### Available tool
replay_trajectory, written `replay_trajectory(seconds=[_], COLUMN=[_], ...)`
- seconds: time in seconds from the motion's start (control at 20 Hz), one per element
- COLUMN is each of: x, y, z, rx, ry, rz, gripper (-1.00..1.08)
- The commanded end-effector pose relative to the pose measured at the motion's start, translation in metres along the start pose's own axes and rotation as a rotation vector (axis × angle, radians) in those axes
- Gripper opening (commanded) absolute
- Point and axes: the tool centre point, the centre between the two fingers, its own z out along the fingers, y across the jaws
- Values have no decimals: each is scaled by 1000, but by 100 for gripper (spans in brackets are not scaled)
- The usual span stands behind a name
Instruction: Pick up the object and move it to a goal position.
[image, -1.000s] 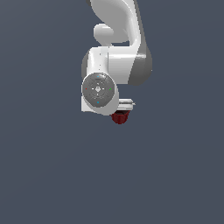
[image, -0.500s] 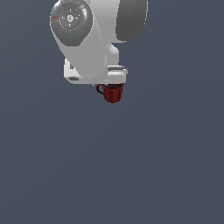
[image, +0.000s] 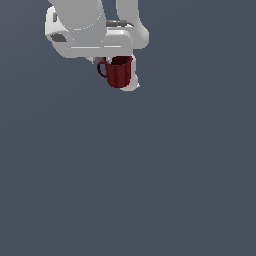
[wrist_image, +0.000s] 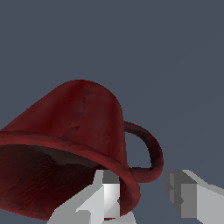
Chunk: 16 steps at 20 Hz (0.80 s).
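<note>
The dark red glossy mug (image: 120, 73) hangs under the white hand of the arm near the top of the exterior view, well above the grey ground, with its loop handle (image: 101, 68) toward the exterior view's left. My gripper (image: 118, 64) is shut on the mug at its rim. In the wrist view the mug (wrist_image: 83, 127) fills the left and lower middle of the frame. One finger (wrist_image: 107, 197) lies against the rim by the handle (wrist_image: 151, 151), and the other finger (wrist_image: 186, 199) is outside the handle. No goal marker shows.
Plain dark grey ground (image: 150, 190) fills the rest of both views. The arm's white links (image: 80, 25) fill the top of the exterior view.
The arm has carried the mug upward and slightly toward the exterior view's left. Hand and mug now look larger. The grip has held.
</note>
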Motion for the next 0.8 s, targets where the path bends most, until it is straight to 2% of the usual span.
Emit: replay_trajectory(seconds=[0.0,0.35,0.75], x=[-22,-67,-89], y=[8,25,34], z=[-17,-55,-75], rx=[0,-1,-2], ry=[1,2,2], rz=[0,-1,-2], gripper=[-100,-100,-100])
